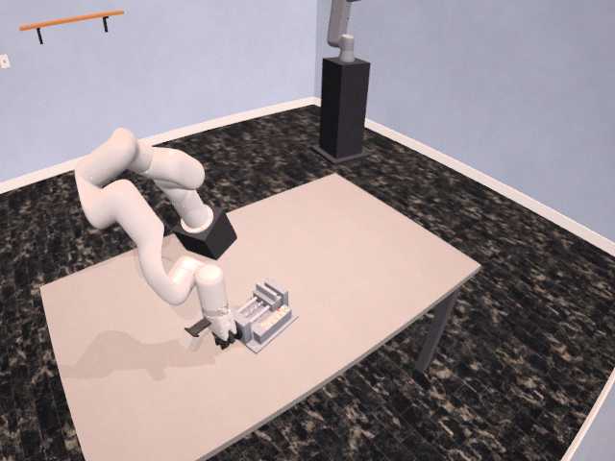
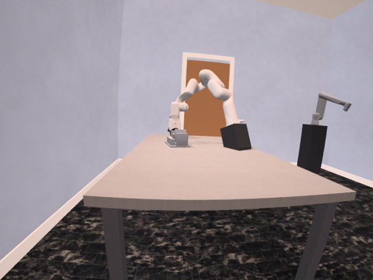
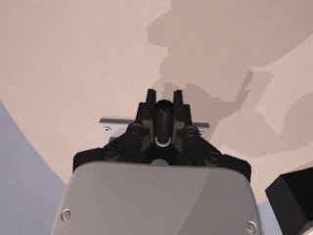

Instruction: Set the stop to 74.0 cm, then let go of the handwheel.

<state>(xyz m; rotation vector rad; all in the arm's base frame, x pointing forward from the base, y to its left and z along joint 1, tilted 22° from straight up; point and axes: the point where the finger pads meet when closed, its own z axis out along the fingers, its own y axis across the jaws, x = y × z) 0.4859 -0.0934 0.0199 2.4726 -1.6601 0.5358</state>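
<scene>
The dark handwheel (image 3: pixel 162 119) is being clamped between the fingers of the gripper (image 3: pixel 163 106) at the near end of the grey stop fixture (image 1: pixel 266 315), which is standing on the tabletop (image 1: pixel 347 238), near its front edge.

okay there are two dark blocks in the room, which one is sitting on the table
The tilted dark block under the white arm's base sits on the table. The taller dark pedestal stands on the floor near the corner, carrying a grey arm.
</scene>
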